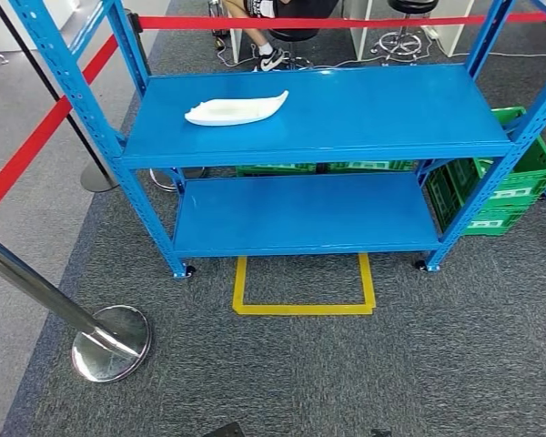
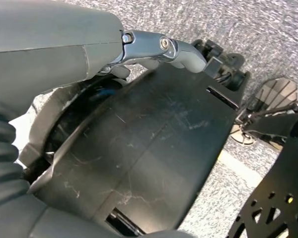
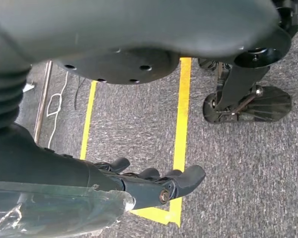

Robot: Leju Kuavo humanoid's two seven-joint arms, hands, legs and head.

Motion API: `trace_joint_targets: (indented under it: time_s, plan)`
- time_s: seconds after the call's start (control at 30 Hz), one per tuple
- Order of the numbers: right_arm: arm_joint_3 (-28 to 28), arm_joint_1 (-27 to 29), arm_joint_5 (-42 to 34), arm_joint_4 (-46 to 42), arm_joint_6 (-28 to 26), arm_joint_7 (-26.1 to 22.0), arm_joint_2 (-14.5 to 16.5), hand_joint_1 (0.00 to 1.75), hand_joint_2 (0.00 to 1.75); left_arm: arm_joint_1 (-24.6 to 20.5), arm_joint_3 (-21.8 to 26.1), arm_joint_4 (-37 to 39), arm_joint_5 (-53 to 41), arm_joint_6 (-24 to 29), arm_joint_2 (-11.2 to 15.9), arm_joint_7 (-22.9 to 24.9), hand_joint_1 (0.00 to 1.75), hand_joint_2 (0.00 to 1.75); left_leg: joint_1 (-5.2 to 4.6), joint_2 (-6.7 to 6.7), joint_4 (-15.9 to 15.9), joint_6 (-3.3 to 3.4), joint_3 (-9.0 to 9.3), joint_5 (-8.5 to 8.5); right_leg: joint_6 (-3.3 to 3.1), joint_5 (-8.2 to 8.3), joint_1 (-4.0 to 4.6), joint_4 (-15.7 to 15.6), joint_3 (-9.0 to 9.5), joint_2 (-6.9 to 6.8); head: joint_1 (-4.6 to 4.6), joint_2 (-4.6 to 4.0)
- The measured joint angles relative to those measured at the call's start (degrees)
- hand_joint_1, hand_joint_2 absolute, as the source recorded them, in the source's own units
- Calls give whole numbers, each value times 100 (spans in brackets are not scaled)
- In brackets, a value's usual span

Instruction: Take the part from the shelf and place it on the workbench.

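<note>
Arms down, part untouched on the upper shelf.

Near: left hand [image 2: 155, 49] and right hand [image 3: 155, 183] hang over grey carpet, fingers loosely extended, holding nothing. Further out, yellow floor marking [image 1: 303, 308] sits just before the blue shelf [image 1: 311, 155]. The white part [image 1: 236, 110] lies flat on the upper board, left of centre, toward the back. Judgement: step up to the marking, square on; reach over the front lip and grasp the part's thicker middle, since its tapered tip looks slippery.

The part [image 1: 237, 108] lies on the shelf's [image 1: 394, 137] top level, toward its left end.
</note>
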Motion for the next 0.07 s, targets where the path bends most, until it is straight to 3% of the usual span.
trace_joint_targets:
  time_s: [0.07]
  plan:
    - [-57, -4, 17, 0, -1, -26, 1, 0, 175, 4, 19, 0, -27, 3, -15, -24, 0, 175, 0, 2, -24, 18, 10, 3, -22, -9, 5, 0, -1, 4, -1, 0]
